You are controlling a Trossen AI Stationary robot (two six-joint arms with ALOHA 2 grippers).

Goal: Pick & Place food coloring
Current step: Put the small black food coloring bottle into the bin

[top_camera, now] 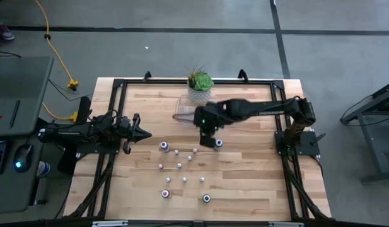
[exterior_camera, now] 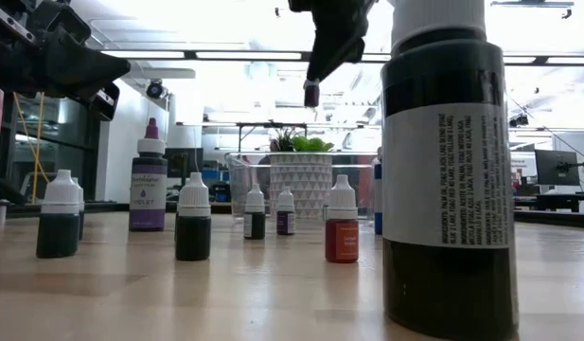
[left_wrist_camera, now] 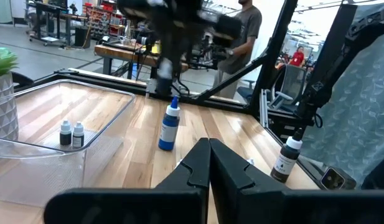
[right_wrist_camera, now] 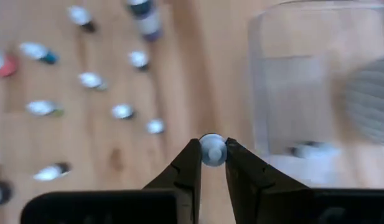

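Several small food coloring bottles [top_camera: 179,165] stand upright on the wooden table, white caps up, and show in the right wrist view [right_wrist_camera: 123,111] too. My right gripper [right_wrist_camera: 211,149] hangs above the table's middle [top_camera: 207,136], shut on one tiny bottle [exterior_camera: 311,93]. It sits beside the clear tray [right_wrist_camera: 304,81]. Two small bottles [left_wrist_camera: 71,134] stand inside that tray. A blue bottle [left_wrist_camera: 170,127] stands just outside it. My left gripper [top_camera: 145,133] waits shut at the table's left side, touching nothing. My right gripper pinches the tiny bottle's white cap [right_wrist_camera: 211,151] between its two fingertips. The fingers come from above, slanting down. The dark body [exterior_camera: 311,95] hangs below the fingers, well clear of the table.
A potted green plant [top_camera: 199,85] stands at the far edge behind the tray. A large dark bottle [exterior_camera: 448,161] stands close to the low camera, and a violet one [exterior_camera: 148,185] stands at the left. A person [left_wrist_camera: 244,28] stands beyond the table.
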